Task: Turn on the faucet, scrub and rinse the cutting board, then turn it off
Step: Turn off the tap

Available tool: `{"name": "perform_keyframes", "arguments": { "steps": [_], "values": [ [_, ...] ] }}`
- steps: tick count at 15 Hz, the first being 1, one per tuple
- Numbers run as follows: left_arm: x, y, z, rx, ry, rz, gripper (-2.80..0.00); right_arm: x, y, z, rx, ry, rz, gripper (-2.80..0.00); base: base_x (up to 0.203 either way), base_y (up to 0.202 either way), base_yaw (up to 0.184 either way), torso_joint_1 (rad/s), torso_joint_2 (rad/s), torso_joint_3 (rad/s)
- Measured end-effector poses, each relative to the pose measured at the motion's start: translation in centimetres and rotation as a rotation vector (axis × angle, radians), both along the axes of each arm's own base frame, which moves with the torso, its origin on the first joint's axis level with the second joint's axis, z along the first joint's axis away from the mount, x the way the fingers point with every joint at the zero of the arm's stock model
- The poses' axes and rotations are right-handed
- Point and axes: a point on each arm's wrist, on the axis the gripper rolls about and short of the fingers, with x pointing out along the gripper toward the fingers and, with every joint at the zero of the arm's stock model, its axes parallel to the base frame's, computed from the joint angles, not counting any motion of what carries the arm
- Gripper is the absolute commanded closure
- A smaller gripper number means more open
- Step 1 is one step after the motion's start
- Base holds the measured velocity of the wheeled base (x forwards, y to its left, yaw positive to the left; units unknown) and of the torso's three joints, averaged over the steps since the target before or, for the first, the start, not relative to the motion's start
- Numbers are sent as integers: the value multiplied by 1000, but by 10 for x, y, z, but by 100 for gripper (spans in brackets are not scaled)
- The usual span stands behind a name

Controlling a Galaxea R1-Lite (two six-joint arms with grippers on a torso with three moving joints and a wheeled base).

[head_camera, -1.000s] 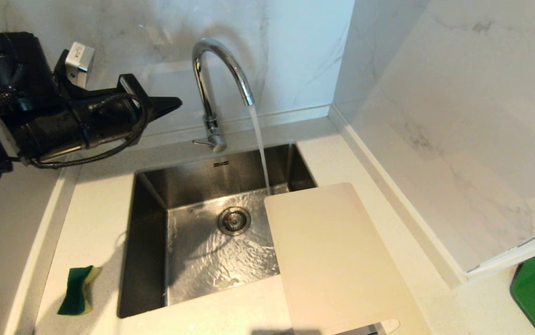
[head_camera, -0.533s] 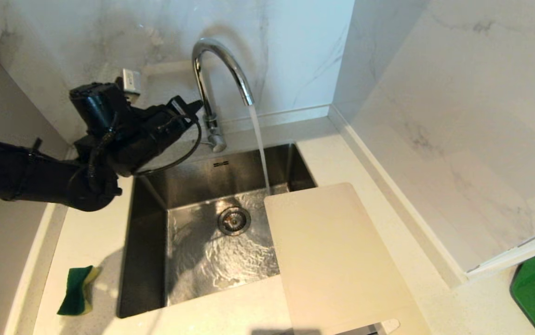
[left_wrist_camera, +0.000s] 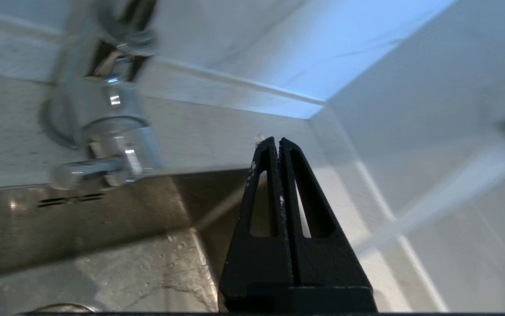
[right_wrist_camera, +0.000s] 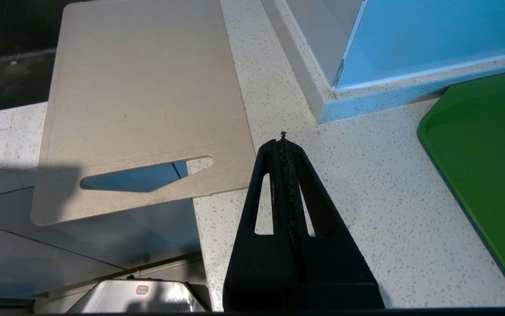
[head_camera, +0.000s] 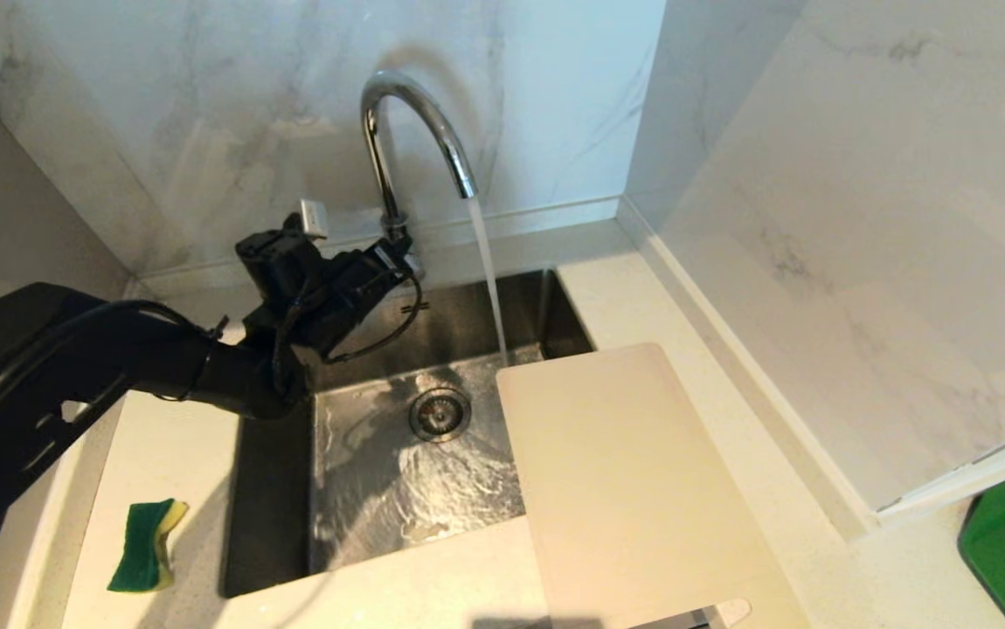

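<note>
I have the left tool (head_camera: 393, 258) pinched narrow and empty at the base of the faucet (head_camera: 415, 122), probably to nudge the lever. Water is running into the sink (head_camera: 280, 489). The cutting board (head_camera: 625, 489) lies on the tabletop (head_camera: 170, 419) at right, its far-left edge overhanging the basin. Only the right wrist view shows the right tool (right_wrist_camera: 284, 140), pressed narrow, parked near the board's handle slot.

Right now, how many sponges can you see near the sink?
1. The sponge lies on the counter, left of the sink. Others may be hidden behind the arm.
</note>
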Motion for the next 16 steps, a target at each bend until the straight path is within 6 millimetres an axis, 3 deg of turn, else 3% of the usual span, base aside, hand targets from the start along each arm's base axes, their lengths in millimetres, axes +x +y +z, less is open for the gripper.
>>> {"name": "perform_keyframes", "arguments": {
  "steps": [5, 16],
  "values": [
    [18, 1, -22, 8, 21, 21, 0, 0, 0, 0, 0, 0, 0, 0, 0, 0, 0, 0, 0, 0],
    [43, 9, -39, -14, 4, 93, 0, 0, 0, 0, 0, 0, 0, 0, 0, 0, 0, 0, 0, 0]
  ]
}}
